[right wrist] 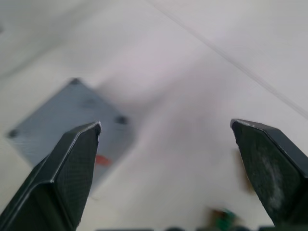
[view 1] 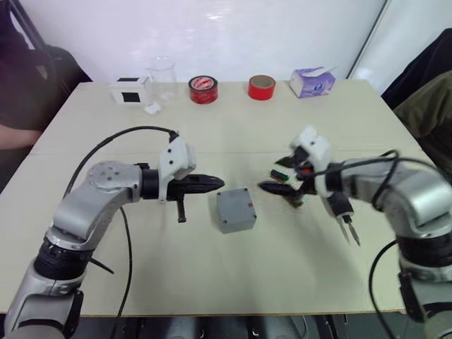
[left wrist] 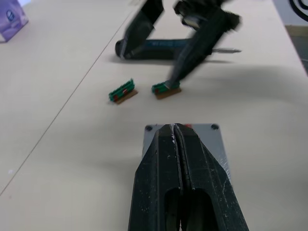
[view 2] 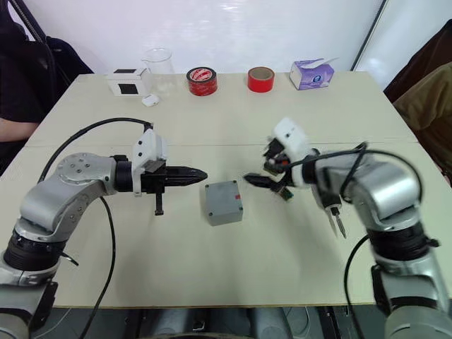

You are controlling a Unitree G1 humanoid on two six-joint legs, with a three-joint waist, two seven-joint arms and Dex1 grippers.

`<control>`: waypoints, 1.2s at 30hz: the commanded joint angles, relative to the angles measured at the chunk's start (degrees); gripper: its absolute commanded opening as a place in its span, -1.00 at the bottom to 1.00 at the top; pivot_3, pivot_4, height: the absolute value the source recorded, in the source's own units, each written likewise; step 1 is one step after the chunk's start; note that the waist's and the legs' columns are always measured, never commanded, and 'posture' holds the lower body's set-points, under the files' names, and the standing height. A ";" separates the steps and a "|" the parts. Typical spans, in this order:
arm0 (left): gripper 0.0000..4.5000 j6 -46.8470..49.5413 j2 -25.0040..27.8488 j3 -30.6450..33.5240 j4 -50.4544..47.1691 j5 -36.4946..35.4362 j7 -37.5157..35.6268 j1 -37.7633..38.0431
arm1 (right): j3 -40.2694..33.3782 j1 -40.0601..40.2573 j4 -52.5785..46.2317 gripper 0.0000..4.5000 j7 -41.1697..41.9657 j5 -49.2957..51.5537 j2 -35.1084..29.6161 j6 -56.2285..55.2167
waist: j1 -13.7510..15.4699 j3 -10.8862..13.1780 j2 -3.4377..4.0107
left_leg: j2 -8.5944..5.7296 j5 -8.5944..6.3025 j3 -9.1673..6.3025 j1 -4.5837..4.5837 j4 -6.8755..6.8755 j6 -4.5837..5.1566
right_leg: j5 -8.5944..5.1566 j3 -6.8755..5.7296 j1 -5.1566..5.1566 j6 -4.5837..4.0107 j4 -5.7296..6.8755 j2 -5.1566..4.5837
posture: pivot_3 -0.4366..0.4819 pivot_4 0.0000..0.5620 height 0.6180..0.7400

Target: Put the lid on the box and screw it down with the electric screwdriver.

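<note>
The grey box (view 1: 235,210) sits mid-table with the flat lid (left wrist: 202,137) lying on top, its corner holes showing and a red mark on one side. My left gripper (view 1: 212,185) is shut and empty, its tips pointing at the box's left edge. My right gripper (view 1: 282,176) hovers open just right of the box, its fingers (right wrist: 72,159) spread wide with nothing between them. The electric screwdriver (left wrist: 163,48) lies on the table beneath the right wrist, its metal bit (view 1: 351,234) pointing toward me.
Two small green connector pieces (left wrist: 121,90) (left wrist: 166,88) lie right of the box. Along the far edge stand a white box with a black square (view 1: 131,90), a clear beaker (view 1: 164,76), two red tape rolls (view 1: 203,90) (view 1: 261,87) and a purple tissue box (view 1: 312,81). A person sits at far left (view 1: 18,106).
</note>
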 commanded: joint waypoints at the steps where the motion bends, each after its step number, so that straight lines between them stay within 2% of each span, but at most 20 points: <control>1: -1.00 -1.77 0.07 0.42 -0.89 -0.85 -1.53 -1.23 | 2.51 -3.62 4.53 1.00 1.69 -1.39 -7.59 5.11 | -0.11 0.00 0.00 | -0.02 0.00 0.01 0.00 0.00 0.00 | 0.00 0.01 0.01 0.00 -0.02 -0.02 | -0.05 -0.47 1.00; 4: -1.00 -2.31 -1.01 -0.62 -1.10 -0.44 -1.25 -1.38 | 7.15 -4.97 9.62 1.00 3.63 -3.62 -12.74 4.91 | -0.25 0.00 0.00 | 0.00 0.00 0.02 0.02 -0.01 0.01 | 0.00 0.03 0.02 -0.01 -0.04 0.01 | -0.05 -0.47 1.00; 9: -1.00 -3.48 -2.39 -1.36 -1.69 -0.16 -0.57 -0.18 | 16.74 -8.64 19.69 1.00 5.78 -8.81 -15.53 3.93 | -0.38 0.00 0.00 | 0.03 0.00 0.08 0.04 -0.02 0.01 | 0.00 0.10 0.00 0.00 -0.02 0.06 | -0.05 -0.47 1.00; 19: -1.00 -4.18 -3.93 -1.79 -3.84 0.04 1.77 2.82 | 26.77 -15.59 34.21 1.00 12.85 -12.48 -12.54 5.54 | -0.20 0.01 0.00 | 0.03 0.00 0.13 0.03 -0.02 0.01 | 0.00 0.13 -0.03 0.00 -0.04 0.04 | -0.05 -0.47 1.00; 24: -1.00 -3.96 -4.04 -1.17 -3.92 -0.25 2.90 4.67 | 31.34 -17.61 39.94 1.00 14.89 -13.91 -8.09 6.50 | -0.25 0.01 0.00 | 0.03 0.00 0.13 0.01 -0.02 0.01 | 0.00 0.13 -0.05 0.00 -0.03 0.02 | -0.05 -0.47 1.00; 27: -1.00 -4.88 -3.40 -1.07 -3.35 0.42 2.76 5.13 | 32.33 -18.67 41.65 0.70 15.28 -14.92 -6.32 6.40 | -0.24 0.01 0.00 | 0.03 0.00 0.13 0.03 -0.01 0.00 | 0.01 0.13 -0.04 0.00 -0.01 0.03 | -0.05 -0.47 1.00; 32: -1.00 -7.67 -2.16 -0.73 -1.29 2.00 1.62 6.67 | 31.72 -20.41 42.48 -0.09 15.26 -15.70 -4.41 7.25 | -0.37 0.01 0.01 | 0.03 0.00 0.14 0.03 -0.02 0.00 | 0.01 0.12 -0.04 0.00 -0.01 0.03 | -0.05 -0.47 1.00; 33: -1.00 -8.25 -2.13 -0.95 -0.81 2.45 1.57 7.01 | 31.32 -20.55 42.06 -0.18 15.47 -15.71 -4.88 7.33 | -0.39 0.01 0.01 | 0.05 0.00 0.14 0.04 -0.02 0.00 | 0.01 0.12 -0.04 0.00 -0.01 0.04 | -0.05 -0.47 1.00; 36: -1.00 -11.08 -1.30 -0.96 1.52 3.71 0.17 8.54 | 28.59 -21.88 37.85 -0.19 15.11 -15.16 -6.87 8.95 | -0.33 0.04 0.06 | 0.04 0.00 0.15 0.03 -0.02 0.00 | 0.01 0.12 -0.07 0.00 -0.01 0.02 | -0.05 -0.47 1.00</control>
